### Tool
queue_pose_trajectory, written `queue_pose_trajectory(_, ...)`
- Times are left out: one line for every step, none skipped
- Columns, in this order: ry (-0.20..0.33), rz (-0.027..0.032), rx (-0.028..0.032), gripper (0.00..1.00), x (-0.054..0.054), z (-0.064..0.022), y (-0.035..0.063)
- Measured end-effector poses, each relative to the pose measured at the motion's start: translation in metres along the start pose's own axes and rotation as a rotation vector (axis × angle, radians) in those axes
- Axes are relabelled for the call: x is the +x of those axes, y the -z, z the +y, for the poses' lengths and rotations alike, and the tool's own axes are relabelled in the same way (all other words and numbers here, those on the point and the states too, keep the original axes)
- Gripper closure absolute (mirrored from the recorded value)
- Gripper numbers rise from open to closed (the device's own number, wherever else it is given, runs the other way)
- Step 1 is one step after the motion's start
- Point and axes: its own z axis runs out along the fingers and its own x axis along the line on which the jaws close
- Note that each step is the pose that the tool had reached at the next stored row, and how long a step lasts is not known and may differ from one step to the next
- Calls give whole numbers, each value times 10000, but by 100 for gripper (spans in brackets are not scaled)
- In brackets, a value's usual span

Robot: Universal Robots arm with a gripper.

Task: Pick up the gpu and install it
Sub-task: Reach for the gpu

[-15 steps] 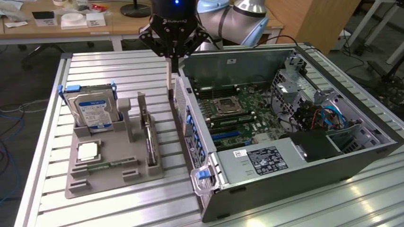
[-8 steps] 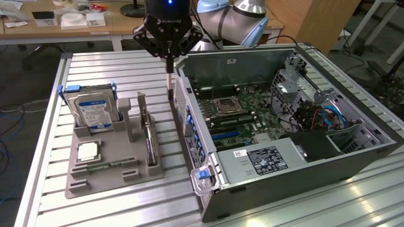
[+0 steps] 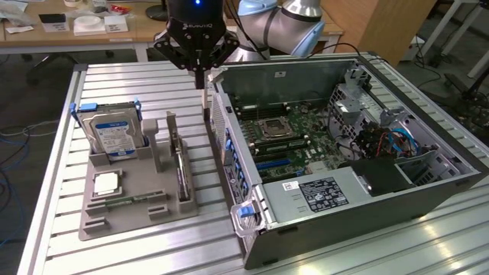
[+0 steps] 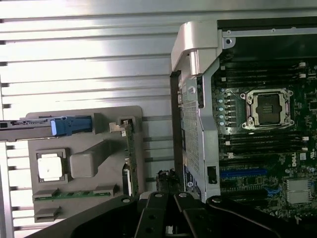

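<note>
Counting across the grey tray (image 3: 122,223): one hard drive (image 3: 112,134), one processor (image 3: 107,183), one memory stick (image 3: 126,200), and one gpu (image 3: 181,166) on edge in its slot. Between tray and the one open computer case (image 3: 344,195), the gripper (image 3: 200,83) points straight down, fingers closed on nothing.

End effector (image 3: 200,79) at upper centre, fingers closed and holding nothing, above the counter (image 3: 122,80) beside the open computer case (image 3: 367,200). The gpu (image 3: 182,166) stands on edge in the grey holder (image 3: 130,212) (left of centre), untouched.
</note>
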Motion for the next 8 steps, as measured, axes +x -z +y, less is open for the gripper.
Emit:
queue_pose_trajectory(0,0,0,89,12,-1,0)
queue_pose_trajectory(-1,-1,-1,89,22,-2,0)
queue_pose_trajectory(0,-1,0,89,33,-2,1)
queue_pose_trajectory(-1,-2,0,89,44,-3,1)
queue_pose_trajectory(-1,-3,-1,89,56,-4,1)
queue_pose_trajectory(-1,-4,-1,89,69,-5,2)
queue_pose_trajectory(-1,-5,-1,89,82,-6,2)
queue_pose_trajectory(0,-7,-1,89,96,-7,2)
